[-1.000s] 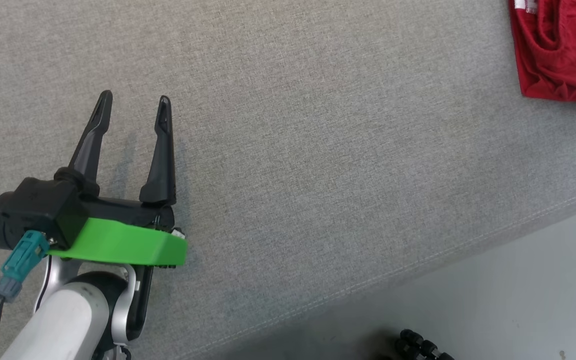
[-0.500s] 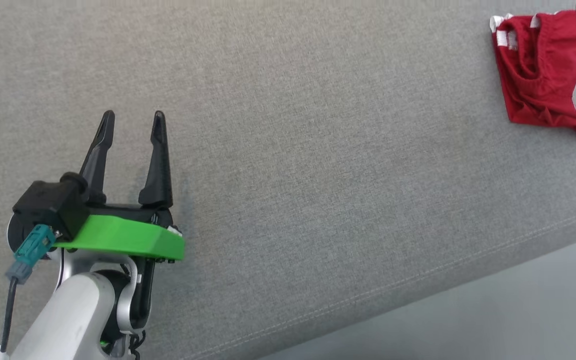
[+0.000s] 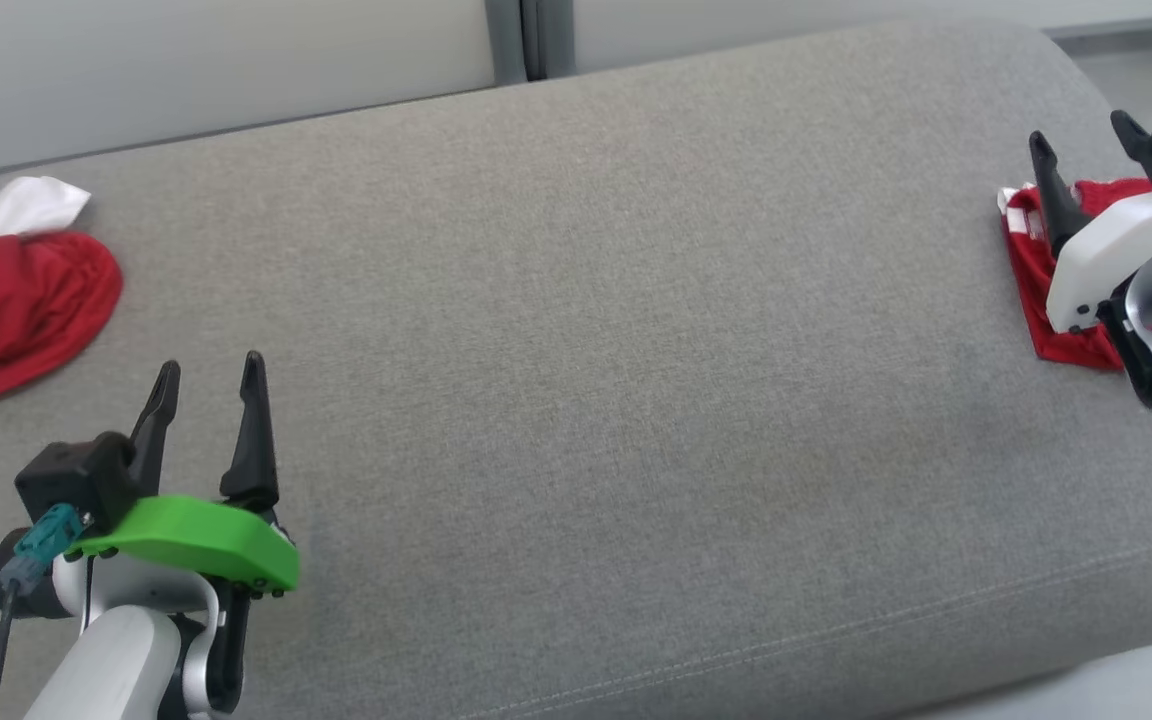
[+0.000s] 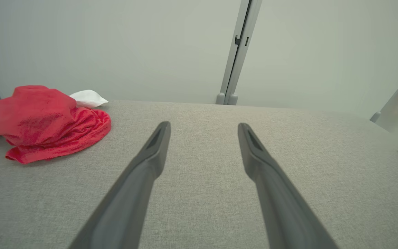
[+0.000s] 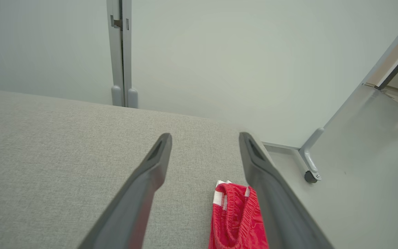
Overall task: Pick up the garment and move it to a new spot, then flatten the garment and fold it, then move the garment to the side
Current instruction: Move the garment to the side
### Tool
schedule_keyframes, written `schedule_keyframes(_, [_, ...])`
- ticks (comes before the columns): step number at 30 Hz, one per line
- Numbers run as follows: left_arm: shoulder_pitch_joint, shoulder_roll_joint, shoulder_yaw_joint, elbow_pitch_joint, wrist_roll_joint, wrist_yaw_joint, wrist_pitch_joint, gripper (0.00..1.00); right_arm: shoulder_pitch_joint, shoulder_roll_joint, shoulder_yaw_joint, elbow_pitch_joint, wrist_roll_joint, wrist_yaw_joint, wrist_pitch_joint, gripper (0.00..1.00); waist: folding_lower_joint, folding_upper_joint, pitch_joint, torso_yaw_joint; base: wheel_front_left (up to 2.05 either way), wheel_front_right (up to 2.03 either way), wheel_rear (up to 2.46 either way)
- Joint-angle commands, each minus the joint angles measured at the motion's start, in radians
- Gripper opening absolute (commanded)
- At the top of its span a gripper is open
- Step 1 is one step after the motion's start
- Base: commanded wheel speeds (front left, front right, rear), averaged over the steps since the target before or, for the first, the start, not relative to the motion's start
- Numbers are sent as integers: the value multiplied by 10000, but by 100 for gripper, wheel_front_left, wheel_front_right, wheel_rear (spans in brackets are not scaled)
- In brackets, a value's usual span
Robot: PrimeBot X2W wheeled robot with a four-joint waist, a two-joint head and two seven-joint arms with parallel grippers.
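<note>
A crumpled red garment (image 3: 21, 300) with a white part lies at the far left of the grey cushion (image 3: 586, 350); the left wrist view has it (image 4: 43, 121) ahead and to the left. My left gripper (image 3: 211, 365) (image 4: 203, 125) hovers open near the front left, to the right of the heap and apart from it. A second red garment (image 3: 1028, 265) with white trim lies folded at the right end. My right gripper (image 3: 1081, 130) stands open above it with nothing between its fingers. In the right wrist view the folded piece (image 5: 235, 214) lies below the right gripper (image 5: 205, 135).
Pale wall panels with a grey post (image 3: 526, 35) stand behind the cushion. The cushion's front seam (image 3: 836, 630) runs along the lower right, with pale floor (image 3: 1126, 50) beyond its right end. A caster foot (image 5: 309, 176) stands on that floor.
The head camera has lifted and swung, bringing the far wall and the left garment into view. My right arm has come in from the right above the folded garment. Both grippers stay open.
</note>
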Motion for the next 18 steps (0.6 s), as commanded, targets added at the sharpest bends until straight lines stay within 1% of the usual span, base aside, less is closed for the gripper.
schedule_keyframes(1, [244,124,23,88,-78,-61,-34,100,260,80,-73,-52,136,-14,-24,100,0,-1,-1003,822,0,0,0])
schedule_keyframes(5, [669,305,122,285,-194,-111,-152,100,834,298,-392,-231,302,-13,-29,100,0,-1,-1317,1078,0,0,0])
schedule_keyframes(8, [978,370,202,352,-294,-188,-269,100,1297,456,-657,-636,348,-14,-33,100,0,-1,-1436,1222,0,0,0])
schedule_keyframes(10, [1189,401,258,382,-326,-168,-375,100,1650,529,-871,-975,207,-14,-34,100,0,-1,-1505,1287,0,0,0])
schedule_keyframes(14, [1597,479,319,336,-338,-118,-530,100,2478,872,-1419,-1732,54,-14,-36,100,0,-1,-1623,1366,0,0,0])
schedule_keyframes(18, [2038,426,433,175,-394,44,-647,100,3402,1216,-2064,-2514,-205,-14,-35,100,0,-1,-1715,1386,0,0,0])
